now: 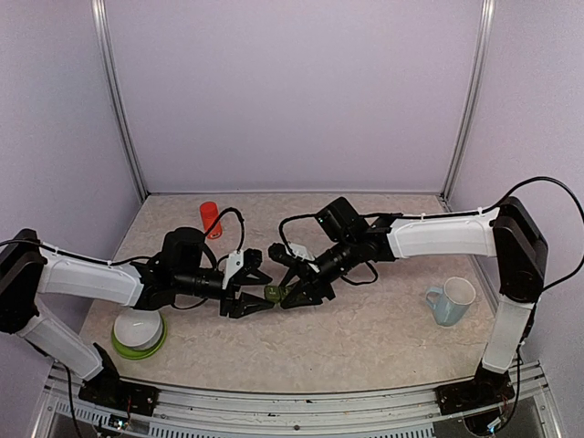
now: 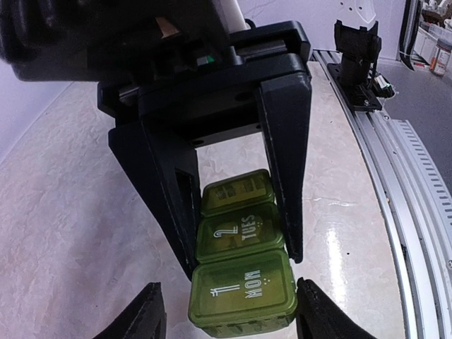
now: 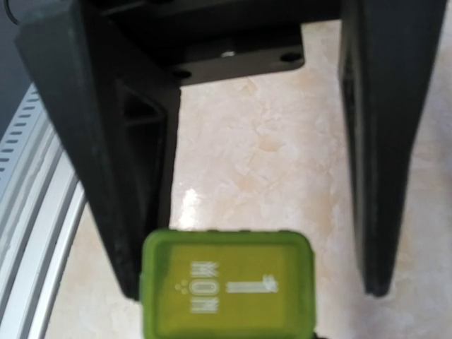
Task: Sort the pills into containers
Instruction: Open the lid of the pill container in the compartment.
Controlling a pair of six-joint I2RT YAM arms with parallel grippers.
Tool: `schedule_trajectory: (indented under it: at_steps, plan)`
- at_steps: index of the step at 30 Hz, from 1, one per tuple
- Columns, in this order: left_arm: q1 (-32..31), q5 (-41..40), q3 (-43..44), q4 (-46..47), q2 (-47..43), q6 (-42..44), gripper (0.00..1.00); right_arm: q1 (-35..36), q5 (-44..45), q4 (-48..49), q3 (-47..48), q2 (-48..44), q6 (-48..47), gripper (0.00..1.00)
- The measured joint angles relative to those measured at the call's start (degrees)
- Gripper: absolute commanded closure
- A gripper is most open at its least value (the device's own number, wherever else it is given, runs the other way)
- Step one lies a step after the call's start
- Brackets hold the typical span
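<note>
The containers [image 1: 274, 293] are a yellow-green strip of three joined compartments at mid-table, lids shut. The lids read MON [image 2: 244, 293] and TUES [image 2: 240, 236]. My right gripper [image 1: 290, 297], seen head-on in the left wrist view [image 2: 240, 263], is shut on the strip's sides at the TUES compartment. Its own fingers do not show in the right wrist view. My left gripper [image 2: 227, 282] is open and straddles the MON end [image 3: 226, 282], one finger close against it and the other apart. The left gripper fills the right wrist view [image 3: 252, 289]. The pills are out of view.
An orange-red bottle [image 1: 211, 219] stands at the back left. A pale blue mug [image 1: 451, 301] sits at the right. A white bowl on a green plate [image 1: 139, 330] is at the front left beside my left arm. The metal rail [image 1: 292, 401] runs along the table's near edge.
</note>
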Motion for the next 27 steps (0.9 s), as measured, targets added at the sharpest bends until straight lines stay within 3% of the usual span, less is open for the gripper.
schedule_trajectory:
  at_steps: [15,22,27]
  plan:
    - [0.0,0.7,0.0,0.1,0.2,-1.0,0.65,0.0,0.1,-0.6,0.3,0.0,-0.1,0.64]
    - [0.0,0.7,-0.2,1.4,0.2,-3.0,0.47,0.0,0.3,-0.5,0.5,0.0,-0.1,0.65]
    - [0.0,0.0,-0.5,5.8,0.2,-6.4,0.43,0.0,1.0,-0.5,0.5,0.0,-0.1,0.66]
